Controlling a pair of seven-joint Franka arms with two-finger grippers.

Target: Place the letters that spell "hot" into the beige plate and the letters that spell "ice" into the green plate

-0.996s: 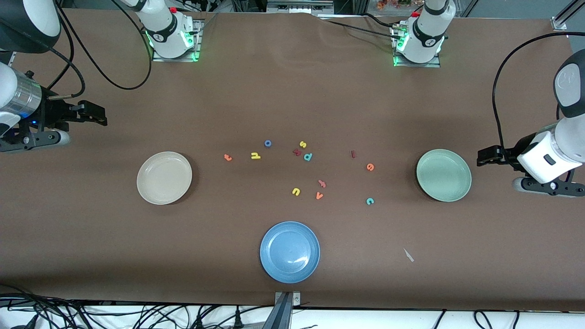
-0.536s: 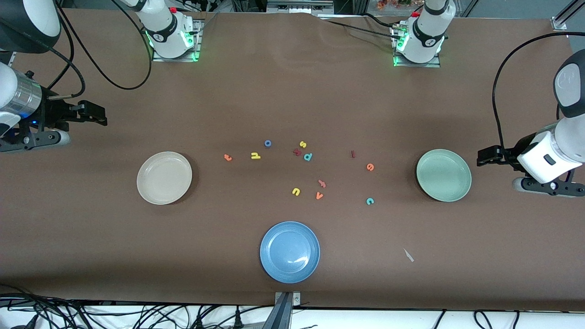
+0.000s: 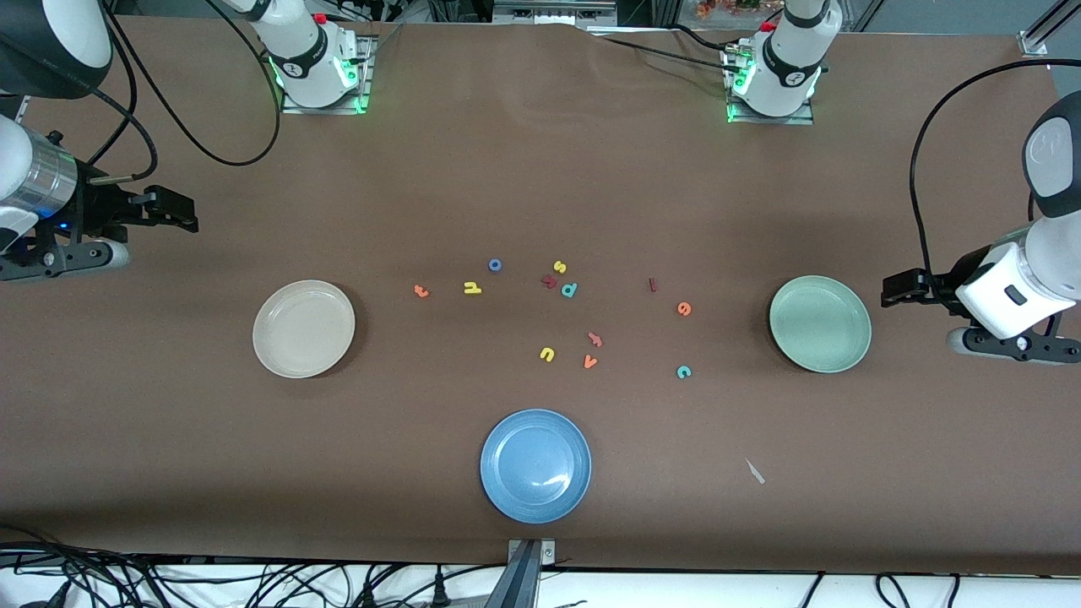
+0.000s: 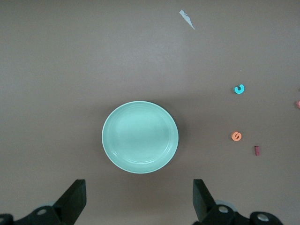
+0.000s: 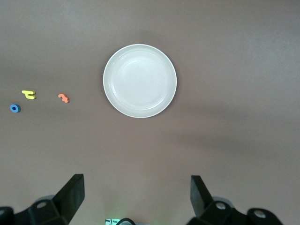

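The beige plate lies empty toward the right arm's end, the green plate empty toward the left arm's end. Between them lie the orange "t", yellow "h" and blue "o". Closer to the green plate are the dark red "i", orange "e" and teal "c". My left gripper hangs open beside the green plate. My right gripper hangs open over the table beside the beige plate.
A blue plate sits nearest the front camera at mid-table. Other letters lie among the task's: yellow "s", dark red "k", teal "p", yellow "u", orange "v". A white scrap lies near the front edge.
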